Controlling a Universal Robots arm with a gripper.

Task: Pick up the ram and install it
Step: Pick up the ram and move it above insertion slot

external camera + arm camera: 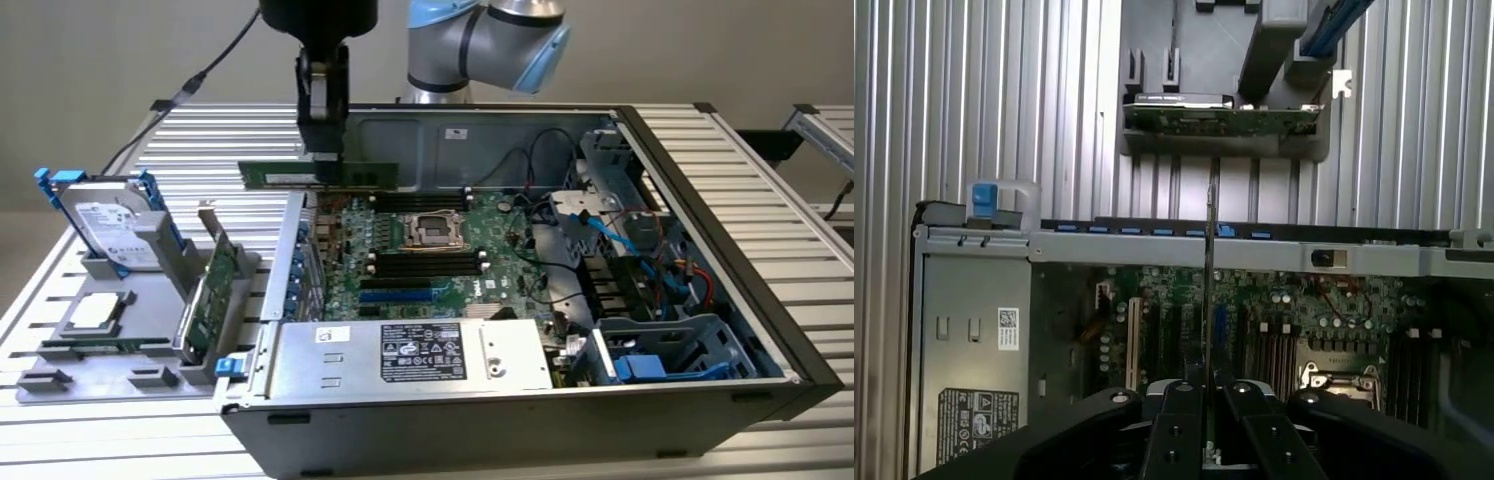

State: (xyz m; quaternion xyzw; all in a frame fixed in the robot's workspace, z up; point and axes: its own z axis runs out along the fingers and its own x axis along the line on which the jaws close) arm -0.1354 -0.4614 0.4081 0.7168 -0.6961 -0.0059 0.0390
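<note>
Exterior view gives the plainest look at the long, narrow green circuit-board stick, the ram (360, 176). It hangs level in the air, long edge down, above the far rim of the open grey metal computer case (721, 240) on the exterior view's left, clear of everything beneath it. A paler strip, probably a label, shows toward one end; I cannot make out the chips. The black two-fingered hand (322, 155) is clenched on the stick's upper edge near its middle, fingers pointing straight down. From the wrist view the stick is edge-on, a thin line running out from between the fingers.

Below lies the green motherboard (441, 270), with long black memory slots (424, 262) flanking the processor socket. To my eye, carrying well means holding the stick level and parallel with a slot, with no tilt.

A grey holder tray (80, 380) with a wider green expansion card (214, 290) sits beside the case on the slatted metal counter (200, 130).
</note>
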